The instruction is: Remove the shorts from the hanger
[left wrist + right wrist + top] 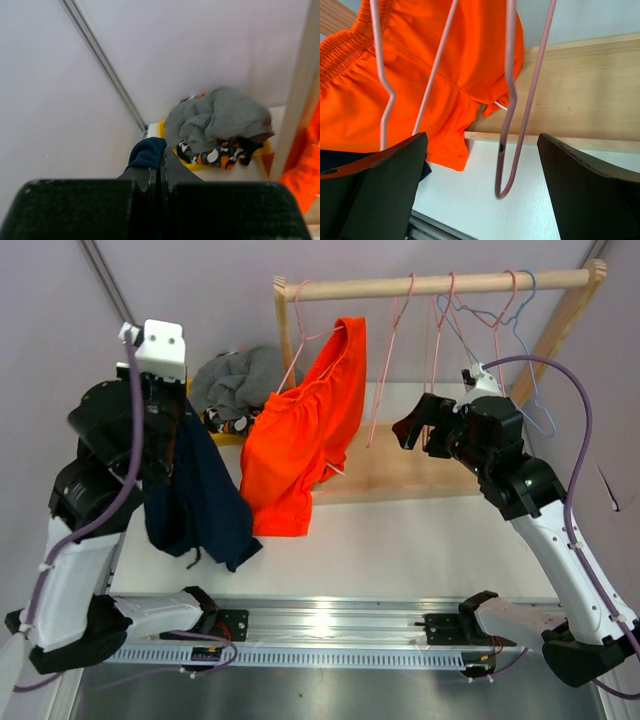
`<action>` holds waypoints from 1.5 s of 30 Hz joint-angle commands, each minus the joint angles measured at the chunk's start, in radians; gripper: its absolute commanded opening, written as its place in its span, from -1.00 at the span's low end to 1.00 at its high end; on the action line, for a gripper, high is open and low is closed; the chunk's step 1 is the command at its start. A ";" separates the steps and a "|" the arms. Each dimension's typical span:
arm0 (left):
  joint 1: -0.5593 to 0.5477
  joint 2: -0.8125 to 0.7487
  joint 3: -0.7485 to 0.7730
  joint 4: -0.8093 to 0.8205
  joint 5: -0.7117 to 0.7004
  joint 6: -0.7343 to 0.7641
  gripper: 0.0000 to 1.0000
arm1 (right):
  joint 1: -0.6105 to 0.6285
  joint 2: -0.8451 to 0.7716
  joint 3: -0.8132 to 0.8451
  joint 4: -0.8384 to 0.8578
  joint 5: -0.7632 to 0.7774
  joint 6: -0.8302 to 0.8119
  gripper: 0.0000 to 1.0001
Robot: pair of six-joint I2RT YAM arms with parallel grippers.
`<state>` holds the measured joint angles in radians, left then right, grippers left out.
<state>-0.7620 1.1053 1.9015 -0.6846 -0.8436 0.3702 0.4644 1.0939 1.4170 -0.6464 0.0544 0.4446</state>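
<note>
Navy shorts (195, 502) near orange shorts (300, 440)

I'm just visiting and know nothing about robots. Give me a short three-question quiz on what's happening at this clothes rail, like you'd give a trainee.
1. True or false: the orange shorts hang from the wooden rail.
2. What does the left end effector grip? A. the navy shorts B. a sock C. nothing
3. Fill in: the right end effector, close to the empty hangers, is ___ (open or shut).
Key: 1 true; 2 A; 3 open.
</note>
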 commanded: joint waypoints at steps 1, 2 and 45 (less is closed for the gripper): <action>0.216 0.008 0.017 0.003 0.181 -0.126 -1.00 | -0.004 -0.020 -0.015 0.031 -0.011 -0.003 0.99; 0.272 0.033 0.033 -0.003 0.198 -0.143 -1.00 | -0.004 -0.020 -0.016 0.030 -0.013 -0.004 0.99; 0.742 0.768 0.291 1.043 0.726 -0.568 -1.00 | -0.027 0.078 -0.280 0.162 -0.128 -0.015 0.99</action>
<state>-0.0006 1.9347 2.3928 0.1238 -0.1390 -0.2008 0.4412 1.1770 1.1271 -0.5243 -0.0689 0.4404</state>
